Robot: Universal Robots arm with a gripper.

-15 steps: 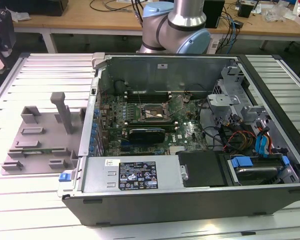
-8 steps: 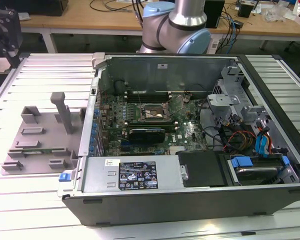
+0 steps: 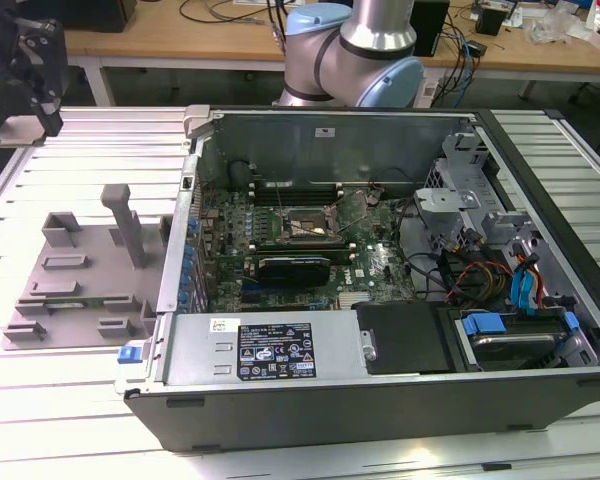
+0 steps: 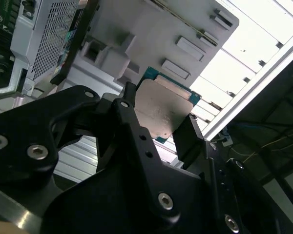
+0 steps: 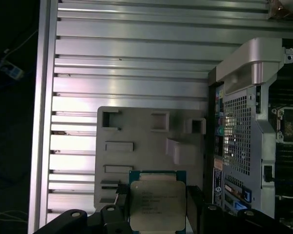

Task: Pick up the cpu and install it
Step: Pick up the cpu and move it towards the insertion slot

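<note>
Gripper: black fingers pressed against two opposite edges of cpu, pinching it. Cpu sits between fingertips, silvery top plate facing wrist, green rim visible in both wrist views. Gray fixture plate lies beyond cpu, farther from gripper, resting on slatted aluminium table. Open computer case stands off to one side of gripper, next to plate. Motherboard socket inside case, well apart from gripper.

Case open above; socket hemmed by wires, black block; drive cage on exterior view's right.
</note>
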